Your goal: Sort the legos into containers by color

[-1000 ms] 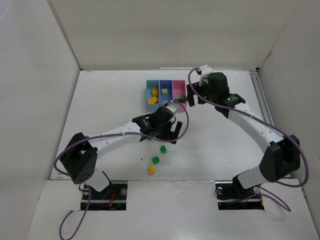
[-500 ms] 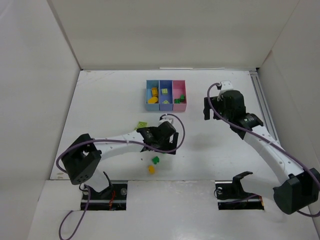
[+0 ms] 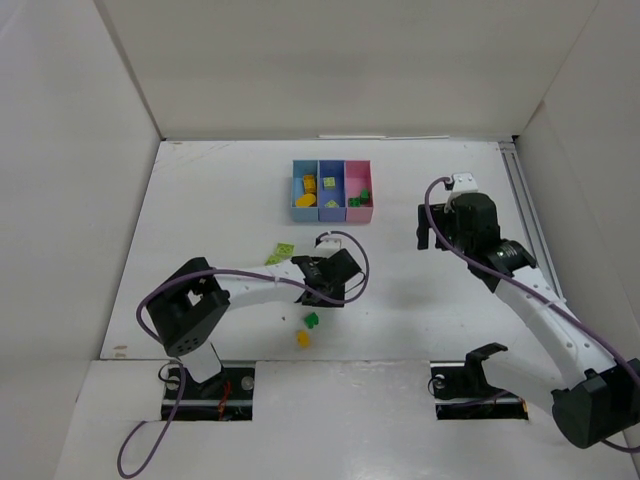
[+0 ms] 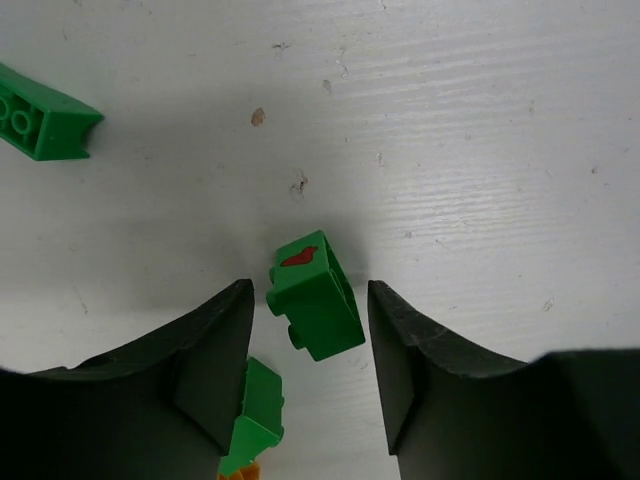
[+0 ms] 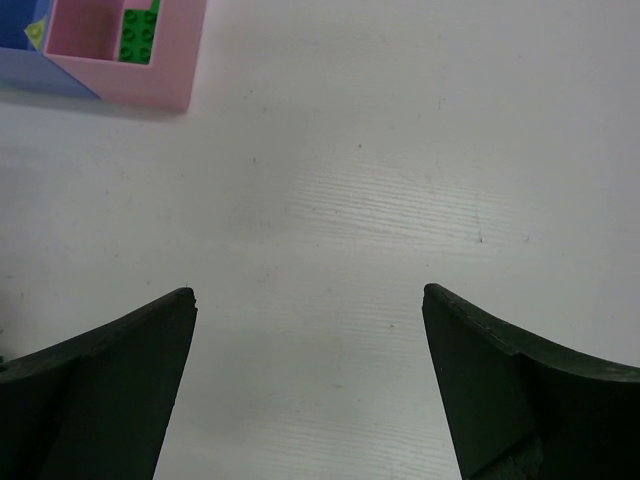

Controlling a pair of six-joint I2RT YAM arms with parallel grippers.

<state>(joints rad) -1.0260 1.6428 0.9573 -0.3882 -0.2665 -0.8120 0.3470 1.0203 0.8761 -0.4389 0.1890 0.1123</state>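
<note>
In the left wrist view a dark green lego (image 4: 315, 300) with a red mark lies on the table between the fingers of my left gripper (image 4: 308, 283). The jaws stand close on both sides of it, with thin gaps showing. A second green lego (image 4: 255, 415) and an orange one (image 4: 235, 472) lie by the left finger. From above, my left gripper (image 3: 326, 292) hides the marked brick. The containers (image 3: 331, 214) stand in a row: light blue, purple, pink, each with bricks inside. My right gripper (image 5: 309, 290) hovers open and empty over bare table.
A long green brick (image 4: 45, 115) lies up and left of the left gripper. A lime brick (image 3: 280, 252), a green one (image 3: 311, 320) and an orange one (image 3: 303, 339) lie loose near the left arm. The pink bin (image 5: 150, 85) holds green bricks.
My left gripper came down around the marked green lego and its jaws narrowed. The right arm drew back from the pink bin toward the right, still open.
</note>
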